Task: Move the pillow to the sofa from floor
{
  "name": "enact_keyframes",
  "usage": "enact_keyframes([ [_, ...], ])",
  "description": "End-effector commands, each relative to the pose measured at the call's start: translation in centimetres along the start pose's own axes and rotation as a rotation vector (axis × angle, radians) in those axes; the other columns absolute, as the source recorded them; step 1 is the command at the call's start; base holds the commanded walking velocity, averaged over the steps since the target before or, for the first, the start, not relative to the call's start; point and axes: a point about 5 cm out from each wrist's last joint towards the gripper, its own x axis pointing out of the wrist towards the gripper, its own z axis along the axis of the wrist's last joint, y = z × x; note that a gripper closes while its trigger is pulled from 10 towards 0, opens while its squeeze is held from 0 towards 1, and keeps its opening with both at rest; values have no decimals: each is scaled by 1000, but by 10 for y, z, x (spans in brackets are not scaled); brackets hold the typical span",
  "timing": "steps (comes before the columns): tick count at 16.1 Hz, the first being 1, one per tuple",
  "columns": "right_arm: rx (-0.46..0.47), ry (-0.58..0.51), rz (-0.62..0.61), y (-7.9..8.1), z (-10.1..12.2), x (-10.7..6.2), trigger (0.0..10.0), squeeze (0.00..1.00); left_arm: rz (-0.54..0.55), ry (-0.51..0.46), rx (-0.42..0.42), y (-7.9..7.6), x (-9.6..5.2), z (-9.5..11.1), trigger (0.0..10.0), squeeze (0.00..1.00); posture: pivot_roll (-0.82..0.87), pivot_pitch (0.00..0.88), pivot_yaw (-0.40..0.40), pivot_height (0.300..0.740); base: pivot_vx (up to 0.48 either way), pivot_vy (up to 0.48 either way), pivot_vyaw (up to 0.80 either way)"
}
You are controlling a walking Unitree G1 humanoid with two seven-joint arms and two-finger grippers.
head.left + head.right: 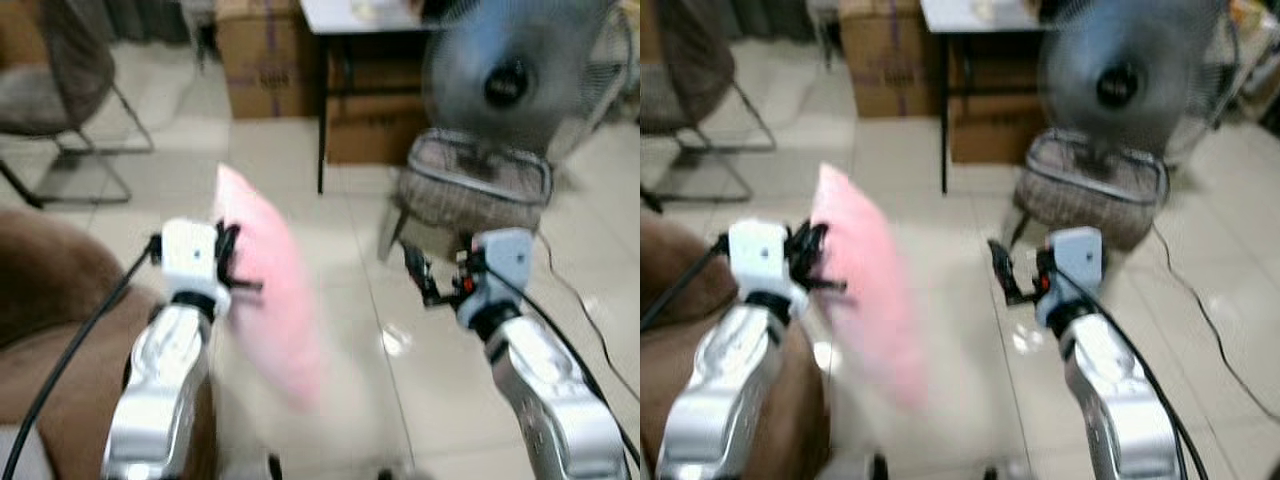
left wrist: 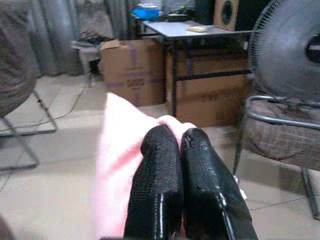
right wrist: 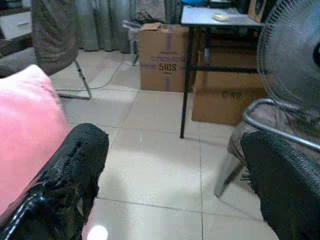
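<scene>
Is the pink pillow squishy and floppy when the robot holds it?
Probably yes. The left end effector is shut on one edge of the pink pillow, and its fingers sit close together, so the stuffing seems to squash easily. The rest hangs down below the grip, which suggests it is floppy and light. It may swing as the robot moves.

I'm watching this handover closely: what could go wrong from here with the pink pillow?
The left gripper pinches only the pink pillow by an edge, so the hanging pillow may slip free. The open right gripper gives no support. The fan and wire-frame chair stand close, so a wide swing could hit them.
</scene>
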Motion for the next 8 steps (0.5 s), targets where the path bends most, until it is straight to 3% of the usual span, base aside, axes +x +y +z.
enact_keyframes([
  [1,-2,-8,-10,-2,1,2,10000,0,-25,-49,-3,-5,3,10,10000,0,66,0,-8,740,0,0,0],
  [3,0,-37,-39,-9,5,3,10000,0,-75,-67,-12,-17,17,16,10000,0,60,0,28,740,0,0,0],
  [4,-1,-8,-42,-10,-5,0,10000,0,-116,-65,28,-23,22,17,10000,0,72,0,25,740,0,0,0],
  [8,-13,-28,35,-6,1,8,10000,0,-122,-82,68,-12,34,21,10000,0,74,0,15,740,0,0,0],
])
